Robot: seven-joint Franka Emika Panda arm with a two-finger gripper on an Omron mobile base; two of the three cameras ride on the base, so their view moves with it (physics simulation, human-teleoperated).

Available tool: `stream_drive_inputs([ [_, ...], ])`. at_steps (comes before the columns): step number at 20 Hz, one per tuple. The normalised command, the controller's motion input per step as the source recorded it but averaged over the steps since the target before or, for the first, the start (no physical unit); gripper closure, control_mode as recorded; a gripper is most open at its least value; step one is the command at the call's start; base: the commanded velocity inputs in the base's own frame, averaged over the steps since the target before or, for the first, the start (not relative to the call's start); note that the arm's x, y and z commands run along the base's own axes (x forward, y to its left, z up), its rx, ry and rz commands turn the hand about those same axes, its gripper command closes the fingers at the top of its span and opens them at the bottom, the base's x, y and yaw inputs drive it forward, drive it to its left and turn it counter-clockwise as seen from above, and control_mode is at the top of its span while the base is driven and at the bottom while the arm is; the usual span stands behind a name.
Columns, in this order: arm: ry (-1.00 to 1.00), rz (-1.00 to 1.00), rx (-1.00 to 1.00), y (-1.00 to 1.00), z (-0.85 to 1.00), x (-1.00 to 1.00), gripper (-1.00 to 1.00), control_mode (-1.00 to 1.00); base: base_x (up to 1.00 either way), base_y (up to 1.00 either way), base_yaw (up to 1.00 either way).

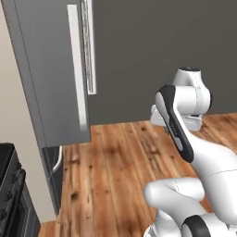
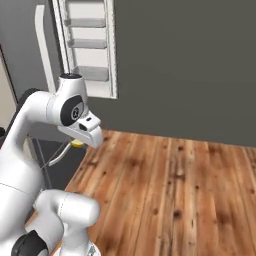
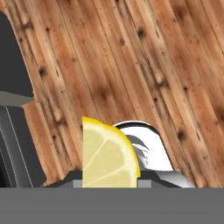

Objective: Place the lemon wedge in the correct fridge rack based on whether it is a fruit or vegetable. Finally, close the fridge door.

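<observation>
Held item: small bright yellow lemon wedge [image 3: 108, 155], cut face toward the hand camera, curved rind up and to one side; a yellow speck [image 2: 77, 143] under the hand in the right base view.
Claw: claw [image 3: 110, 183] clamped together on the wedge, pointing down at the brown wooden plank floor [image 3: 131, 65].
Goal direction: tall grey steel fridge door [image 1: 55, 78] swung open, up and left of the arm; its clear inner door bins [image 2: 87, 47] stand above the hand.
Key relation: the wedge hangs low over the floor, well below and outside the fridge; I judge the carry must go up and leftward.
</observation>
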Motion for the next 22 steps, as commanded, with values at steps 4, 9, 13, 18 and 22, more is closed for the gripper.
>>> stream_drive_inputs([
  [4,0.0,0.0,0.0,0.0,0.0,0.0,1.0,1.0,1.0,-0.41,0.32],
  [9,0.0,0.0,0.0,0.0,0.0,0.0,1.0,1.0,1.0,-0.35,0.39],
  [13,0.0,0.0,0.0,0.0,0.0,0.0,1.0,1.0,1.0,-0.44,0.49],
  [18,0.0,0.0,0.0,0.0,0.0,0.0,1.0,1.0,0.92,-0.52,0.56],
  [22,0.0,0.0,0.0,0.0,0.0,0.0,1.0,1.0,0.42,-0.5,0.66],
])
